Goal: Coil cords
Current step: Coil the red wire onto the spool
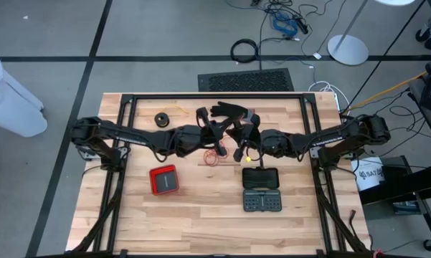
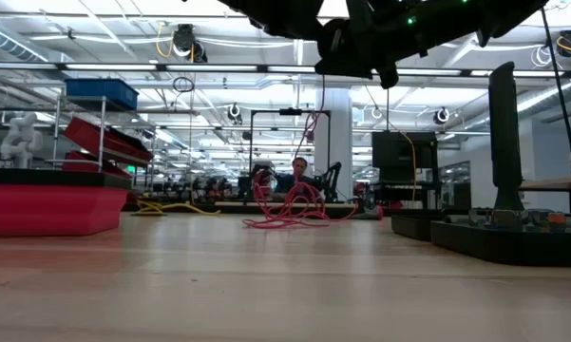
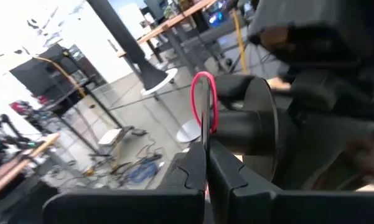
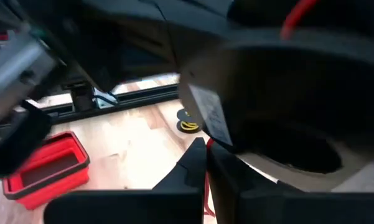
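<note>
Near to far. In the left wrist view, the left gripper (image 3: 206, 171) is seen with fingers pressed together on a thin red cord (image 3: 203, 102), which rises from the pinch in a narrow loop against the other arm's dark body. In the right wrist view, the right gripper (image 4: 205, 167) is likewise closed, a red strand (image 4: 206, 196) pinched between its fingers; whether it is the same cord cannot be told, the view being mostly blocked by the other arm. A red tray (image 4: 46, 168) and a small yellow-and-black bundle (image 4: 188, 124) on the table (image 4: 137, 149) are shown here at close range.

From above, both grippers are seen meeting over the table's middle, left gripper (image 1: 216, 136) and right gripper (image 1: 245, 137) near each other. A reddish cord loop (image 1: 214, 155) lies on the wood just beneath them. A black bundle (image 1: 163, 119) sits well apart, toward the far left. A black glove (image 1: 228, 110) lies beyond the grippers, a black case (image 1: 261, 189) nearer.

In the low view, the red cord pile (image 2: 290, 204) is shown at table level, arms overhead.

A label on a white box off the table's right edge is partly readable: "SAT".
</note>
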`<state>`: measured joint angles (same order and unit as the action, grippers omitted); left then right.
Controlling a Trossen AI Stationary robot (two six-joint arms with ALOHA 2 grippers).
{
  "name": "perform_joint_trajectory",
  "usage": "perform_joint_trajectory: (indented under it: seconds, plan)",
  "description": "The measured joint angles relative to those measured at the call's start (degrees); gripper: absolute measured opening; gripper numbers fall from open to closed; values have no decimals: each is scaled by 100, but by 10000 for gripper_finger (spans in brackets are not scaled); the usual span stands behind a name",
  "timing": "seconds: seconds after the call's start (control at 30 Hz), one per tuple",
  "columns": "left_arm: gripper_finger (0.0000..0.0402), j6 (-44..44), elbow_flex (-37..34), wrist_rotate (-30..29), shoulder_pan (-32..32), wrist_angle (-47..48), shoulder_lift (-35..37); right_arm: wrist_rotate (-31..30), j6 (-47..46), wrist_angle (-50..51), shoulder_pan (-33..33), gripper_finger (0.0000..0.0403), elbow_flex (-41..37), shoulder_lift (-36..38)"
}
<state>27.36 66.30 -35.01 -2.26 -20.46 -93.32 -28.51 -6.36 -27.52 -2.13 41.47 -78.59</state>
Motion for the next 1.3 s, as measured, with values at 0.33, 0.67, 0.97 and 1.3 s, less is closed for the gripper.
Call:
perform_joint_trajectory:
  seconds: [0.33, 0.67, 0.97, 1.3]
  plan:
    - [0, 1055, 0, -811, -2, 123, -59, -31, -20, -191, -133, 0, 0, 0]
    - [0, 1274, 0, -1040, -2, 1355, -59, -189, 325, -113, -330, 0, 0, 242]
    - [0, 1148, -7, -1081, -304, 1675, 72, -1212, 336, 1875, -234, 0, 0, 799]
    - [0, -503, -7, 262, -120, 1170, 580, -1259, 841, 1352, -50, 0, 0, 580]
